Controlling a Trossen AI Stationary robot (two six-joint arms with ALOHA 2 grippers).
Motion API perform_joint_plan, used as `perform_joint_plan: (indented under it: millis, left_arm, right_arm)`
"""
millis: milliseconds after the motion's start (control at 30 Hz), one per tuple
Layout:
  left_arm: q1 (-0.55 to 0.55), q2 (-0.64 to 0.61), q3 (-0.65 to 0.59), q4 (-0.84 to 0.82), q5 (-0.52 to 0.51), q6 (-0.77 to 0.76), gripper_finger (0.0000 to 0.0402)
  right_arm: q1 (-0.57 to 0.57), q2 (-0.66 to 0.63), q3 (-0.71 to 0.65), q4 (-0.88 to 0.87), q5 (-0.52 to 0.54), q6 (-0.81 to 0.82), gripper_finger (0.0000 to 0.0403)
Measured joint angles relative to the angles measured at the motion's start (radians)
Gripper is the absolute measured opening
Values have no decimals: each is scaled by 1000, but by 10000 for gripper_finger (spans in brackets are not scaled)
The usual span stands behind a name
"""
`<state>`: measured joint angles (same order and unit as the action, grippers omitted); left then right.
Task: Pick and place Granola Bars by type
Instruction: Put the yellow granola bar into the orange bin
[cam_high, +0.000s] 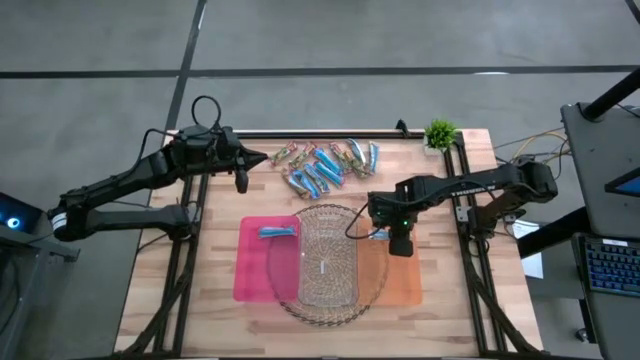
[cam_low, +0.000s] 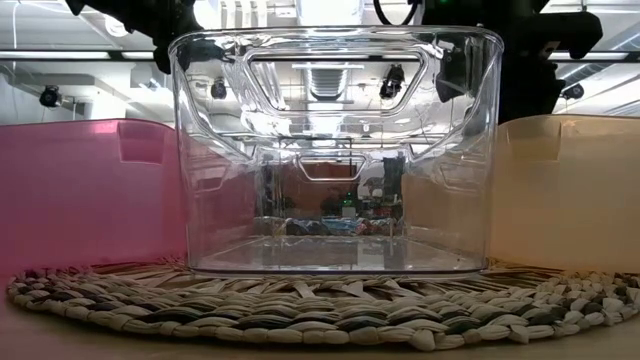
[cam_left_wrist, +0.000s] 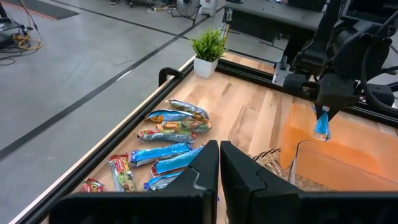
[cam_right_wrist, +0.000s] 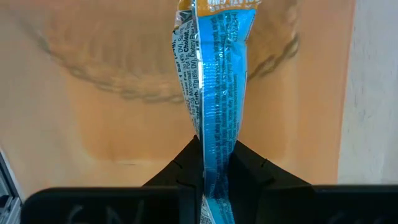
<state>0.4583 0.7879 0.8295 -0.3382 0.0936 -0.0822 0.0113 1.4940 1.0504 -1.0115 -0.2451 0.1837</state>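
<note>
Several granola bars (cam_high: 325, 160), blue ones and brown-tan ones, lie in a loose pile on the wood near the table's far edge. They also show in the left wrist view as a pile (cam_left_wrist: 165, 146). One blue bar (cam_high: 278, 231) lies in the pink bin (cam_high: 250, 275). My right gripper (cam_right_wrist: 214, 163) is shut on another blue bar (cam_left_wrist: 321, 124) above the orange bin (cam_high: 405, 280). My left gripper (cam_left_wrist: 219, 163) is shut and empty, and hovers left of the pile. My right gripper pinches the blue bar by one end (cam_right_wrist: 216, 146) between its two fingers (cam_right_wrist: 249, 165). The fingers point down from above. The bar hangs below them along their line, lifted clear over the orange bin's floor (cam_right_wrist: 124, 106).
A clear bin (cam_low: 335, 150) stands on a round woven mat (cam_low: 320, 305) between the pink bin (cam_low: 90, 190) and the orange bin (cam_low: 570, 190). A small potted plant (cam_high: 440, 133) sits at the far right corner. Black rails edge the table.
</note>
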Motion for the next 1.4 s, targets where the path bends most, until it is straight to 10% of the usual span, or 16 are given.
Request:
perform_joint_plan:
  millis: [1400]
  left_arm:
    - [0,0,0,0,0,5,0]
  right_arm:
    - [0,0,0,24,-71,-8,43]
